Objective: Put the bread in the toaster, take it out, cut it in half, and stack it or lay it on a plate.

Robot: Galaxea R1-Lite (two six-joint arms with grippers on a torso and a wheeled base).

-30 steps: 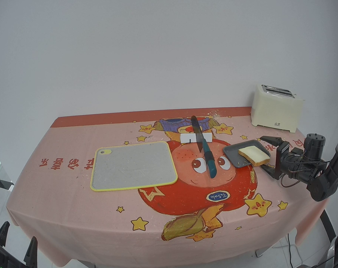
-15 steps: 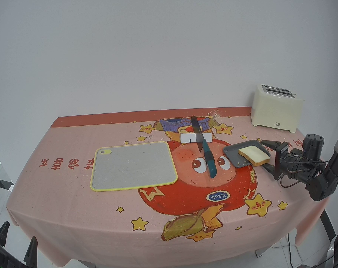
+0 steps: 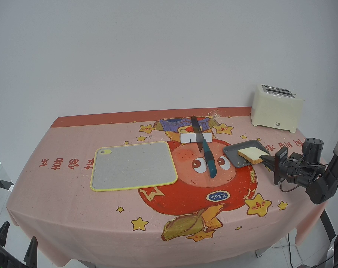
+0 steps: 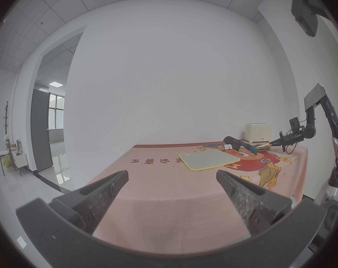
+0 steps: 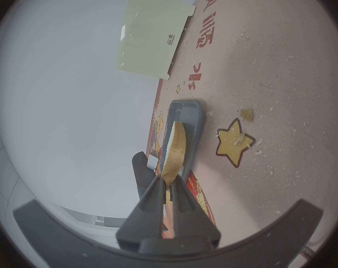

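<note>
— Where is the bread?

— The slice of bread [image 3: 252,154] is at the near right rim of the grey plate [image 3: 234,155], on the right side of the table. In the right wrist view it shows edge-on, slanting over the plate. I cannot tell whether its far end touches the plate.

— And the pincers?

— The right gripper [image 5: 169,181] comes in low from the table's right edge, with its two fingers clamped on the crust nearest that edge. The left gripper [image 4: 172,174] hangs below the near left corner of the table, well apart from everything, with its fingers spread wide.

— What lies around the plate?

— The toaster [image 3: 276,108] stands at the far right corner, slots up, close to the back edge. A strip of crumb-strewn tablecloth [image 3: 83,213] separates it from the plate. Just to the plate's left is the knife [image 3: 206,151], its blade propped in a small white stand [image 3: 189,137] and its teal handle pointing toward the near edge. Farther left the cutting board [image 3: 133,165] lies flat, apart from the knife.

— And the edges?

— The plate is near the right edge. A broad band of cloth runs between the board and the near edge.
</note>
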